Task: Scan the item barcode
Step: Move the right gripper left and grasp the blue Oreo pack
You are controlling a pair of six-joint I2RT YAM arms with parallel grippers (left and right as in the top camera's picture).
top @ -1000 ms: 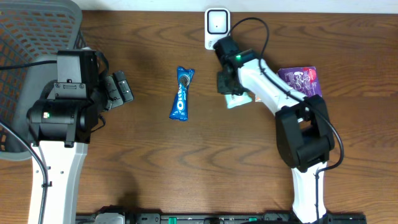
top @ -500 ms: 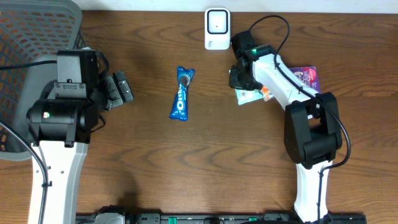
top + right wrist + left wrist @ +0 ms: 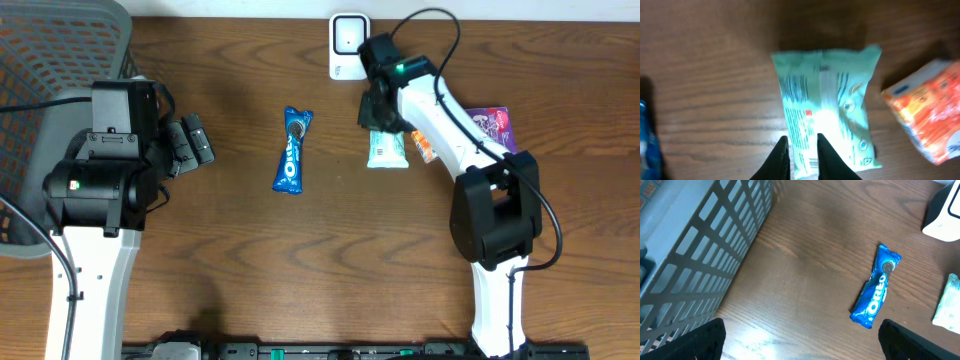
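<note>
I've swung my right gripper (image 3: 801, 152) back beside the scanner (image 3: 348, 40); its jaws are nearly closed, pinching the mint packet (image 3: 387, 150) by one edge; the packet sits just before the scanner, so I judge presenting the barcode comes next

Basket (image 3: 40, 60) is placed far left on the table (image 3: 230, 250); cookie pack (image 3: 292, 150) is laid centrally; pouch (image 3: 387, 150) to its right, small packet (image 3: 423, 148) just beside it, flat packet (image 3: 488, 125) further right; scanner (image 3: 347, 42) is stood behind the pouch
</note>
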